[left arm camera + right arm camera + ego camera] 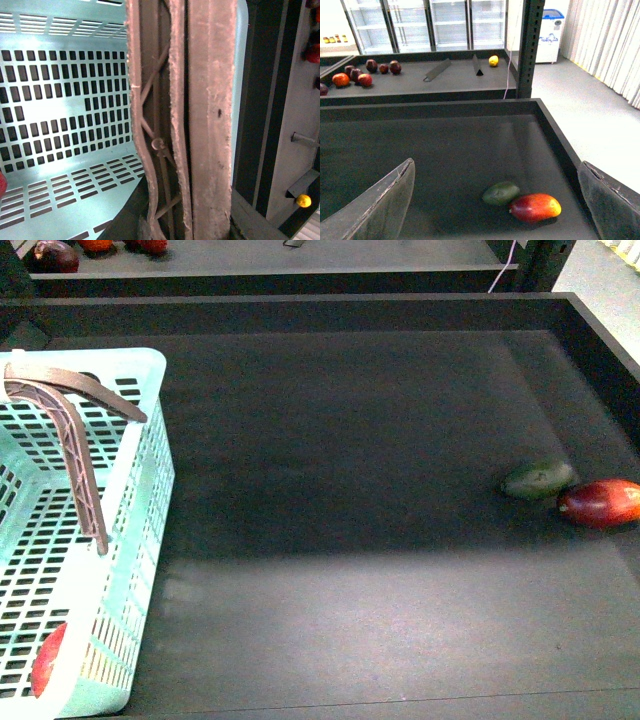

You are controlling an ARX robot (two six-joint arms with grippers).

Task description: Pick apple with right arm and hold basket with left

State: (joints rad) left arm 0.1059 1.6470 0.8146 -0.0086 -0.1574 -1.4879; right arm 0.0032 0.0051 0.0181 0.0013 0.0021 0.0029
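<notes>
The pale turquoise slotted basket (pixel 135 530) stands upright at the surface's left, brown handles raised. The red apple (pixel 47 660) lies inside, at its near end.

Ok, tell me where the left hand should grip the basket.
Probably the two brown handles, which lie side by side above the open top of the basket. Come from above and close across both: they are narrow bars, while the slotted walls look too broad to pinch.

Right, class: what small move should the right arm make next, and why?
Probably swing left toward the basket. The open right gripper faces only an avocado and an oblong red fruit, while what looks like the apple shows red inside the basket.
</notes>
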